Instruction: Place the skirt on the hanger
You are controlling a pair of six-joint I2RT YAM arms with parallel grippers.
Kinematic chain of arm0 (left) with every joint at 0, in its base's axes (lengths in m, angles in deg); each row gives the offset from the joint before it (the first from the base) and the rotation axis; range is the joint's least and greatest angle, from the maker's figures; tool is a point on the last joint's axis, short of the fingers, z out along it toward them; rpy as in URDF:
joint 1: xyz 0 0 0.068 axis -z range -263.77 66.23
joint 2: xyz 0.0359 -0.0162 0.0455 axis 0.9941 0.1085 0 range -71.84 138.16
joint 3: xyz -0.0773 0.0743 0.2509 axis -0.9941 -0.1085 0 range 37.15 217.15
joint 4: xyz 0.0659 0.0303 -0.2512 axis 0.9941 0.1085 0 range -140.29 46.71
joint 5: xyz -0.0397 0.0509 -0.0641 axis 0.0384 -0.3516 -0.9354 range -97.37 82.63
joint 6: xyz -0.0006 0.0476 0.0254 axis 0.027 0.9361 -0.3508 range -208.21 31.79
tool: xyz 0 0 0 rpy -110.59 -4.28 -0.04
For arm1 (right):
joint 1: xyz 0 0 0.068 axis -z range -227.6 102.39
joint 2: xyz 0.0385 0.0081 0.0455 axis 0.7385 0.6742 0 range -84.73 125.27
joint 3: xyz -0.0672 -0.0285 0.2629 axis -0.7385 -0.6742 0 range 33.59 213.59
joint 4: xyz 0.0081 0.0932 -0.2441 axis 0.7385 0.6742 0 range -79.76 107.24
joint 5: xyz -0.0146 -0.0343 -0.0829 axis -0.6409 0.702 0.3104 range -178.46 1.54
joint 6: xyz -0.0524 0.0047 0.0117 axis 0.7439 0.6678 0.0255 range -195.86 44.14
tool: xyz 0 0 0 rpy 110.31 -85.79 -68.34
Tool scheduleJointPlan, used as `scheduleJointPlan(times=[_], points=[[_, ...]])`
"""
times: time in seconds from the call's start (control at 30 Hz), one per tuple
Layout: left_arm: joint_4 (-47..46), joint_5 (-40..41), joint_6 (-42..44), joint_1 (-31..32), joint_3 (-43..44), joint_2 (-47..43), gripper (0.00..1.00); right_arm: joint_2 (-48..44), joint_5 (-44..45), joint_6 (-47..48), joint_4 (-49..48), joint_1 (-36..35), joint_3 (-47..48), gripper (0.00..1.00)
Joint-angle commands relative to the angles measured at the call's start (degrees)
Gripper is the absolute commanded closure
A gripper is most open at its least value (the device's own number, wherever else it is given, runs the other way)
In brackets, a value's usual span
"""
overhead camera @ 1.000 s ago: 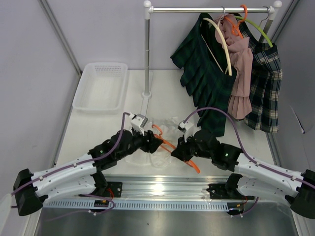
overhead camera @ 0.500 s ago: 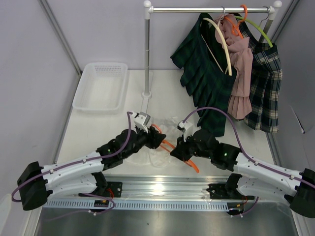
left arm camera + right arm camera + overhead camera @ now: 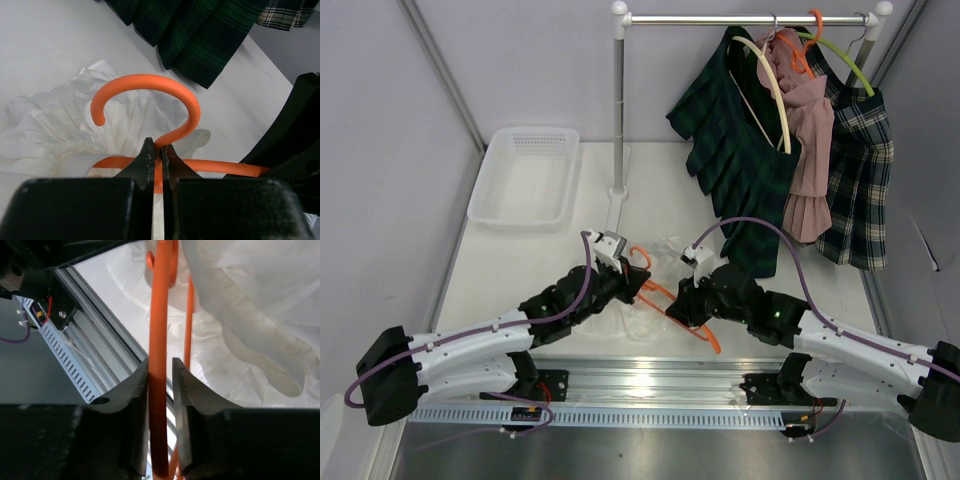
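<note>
An orange hanger (image 3: 665, 297) lies low over the table between the two arms, on a crumpled white sheer skirt (image 3: 642, 322). My left gripper (image 3: 158, 150) is shut on the hanger's neck, just below its curved hook (image 3: 150, 82); the skirt (image 3: 55, 125) is bunched behind it. From above, the left gripper (image 3: 638, 283) sits at the hook end. My right gripper (image 3: 161, 367) straddles a straight bar of the hanger (image 3: 159, 315). The bar touches one jaw and a small gap shows at the other. Skirt fabric (image 3: 250, 315) hangs beside that bar. The right gripper (image 3: 682, 308) is at the hanger's middle.
A white basket (image 3: 525, 175) sits at the back left. A clothes rail on a white post (image 3: 618, 120) holds a green plaid skirt (image 3: 735, 150), a pink one (image 3: 810, 130) and a checked one (image 3: 860, 180). A metal rail (image 3: 650, 380) runs along the near edge.
My left gripper has reached forward and closed from wide open onto the hanger's neck. The right gripper's jaws have eased slightly off the bar.
</note>
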Motion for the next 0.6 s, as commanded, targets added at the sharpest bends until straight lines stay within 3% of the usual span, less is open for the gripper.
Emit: scheduleJointPlan(times=[0.0,0.1,0.17,0.4,0.57], points=[[-1.2,3.5,-0.5,0.1,-0.2,-1.9,1.00,0.1,5.6,-0.9,4.3,-0.3,2.4,0.62],[-1.0,4.8,0.0,0.1,-0.8,-3.8,1.00,-0.8,6.9,-1.5,6.0,-0.3,3.1,0.51],[-0.7,5.5,0.1,0.1,-1.0,-4.0,1.00,-1.2,7.2,-1.6,7.0,-0.3,3.6,0.51],[-0.3,7.7,0.1,0.1,-2.3,-6.5,1.00,-3.5,12.0,-4.3,11.7,-0.2,5.7,0.32],[0.6,8.5,0.6,0.1,-2.3,-7.5,1.00,-8.0,13.9,-7.2,15.3,2.6,6.1,0.26]])
